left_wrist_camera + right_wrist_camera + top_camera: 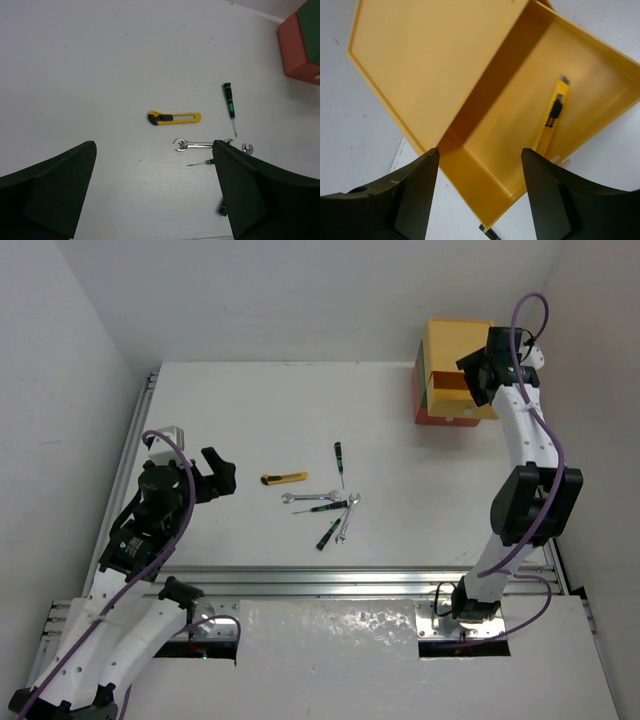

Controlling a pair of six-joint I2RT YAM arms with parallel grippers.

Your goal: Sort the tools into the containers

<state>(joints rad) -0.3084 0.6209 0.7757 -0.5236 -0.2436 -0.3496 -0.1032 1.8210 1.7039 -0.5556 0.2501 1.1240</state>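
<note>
top: L gripper (218, 472) open, empty; table knife (284, 478) at its 3 o'clock, long axis 3-9, L arm nearer | L wrist: table knife (174, 118) at 12 | R wrist: R gripper (480, 155) open above yellow drawer (520, 95), 2nd knife (552, 117) inside

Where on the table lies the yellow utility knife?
Top view: the utility knife lies centre-left on the table, between the left gripper and the silver wrenches.

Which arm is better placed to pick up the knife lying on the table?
Left. The left gripper, open, is well above the table, some way off from the knife, and faces it. The right gripper hovers over the yellow drawer at the far back.
</note>
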